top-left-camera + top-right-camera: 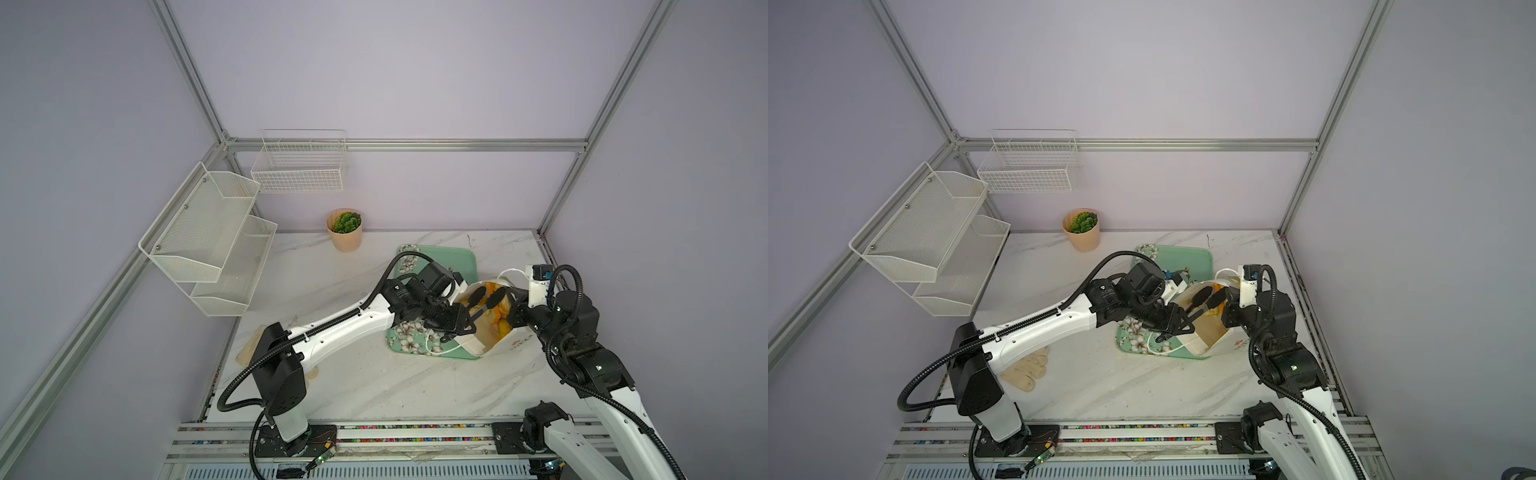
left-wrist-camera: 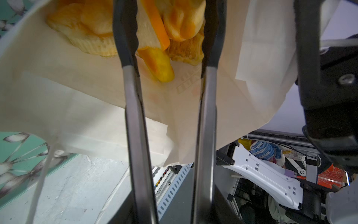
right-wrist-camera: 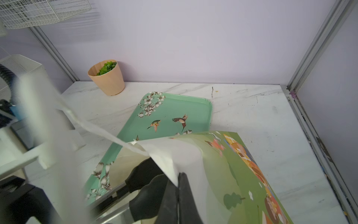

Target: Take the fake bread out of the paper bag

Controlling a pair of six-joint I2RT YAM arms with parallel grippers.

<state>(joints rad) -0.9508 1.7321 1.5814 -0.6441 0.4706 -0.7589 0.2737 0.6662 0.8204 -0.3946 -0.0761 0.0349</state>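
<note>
Glossy fake bread (image 2: 157, 66) may slip from spread tongs (image 2: 133, 116) the left gripper (image 1: 459, 322) clasps; paper bag (image 3: 189, 161) may tear where the right gripper (image 3: 179, 192) pinches.

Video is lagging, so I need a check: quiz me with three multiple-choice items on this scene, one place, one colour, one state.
1. Where are the black tips of the tongs?
A) inside the paper bag
B) over the plant pot
C) in the wire basket

2. What colour is the tray?
A) red
B) mint green
C) black

3. The right gripper is:
A) open
B) shut on the paper bag's edge
C) shut on bread

Answers:
1 A, the tips flank the fake bread inside the bag.
2 B, green shows around its flowers.
3 B, the right wrist view shows paper pinched.
</note>
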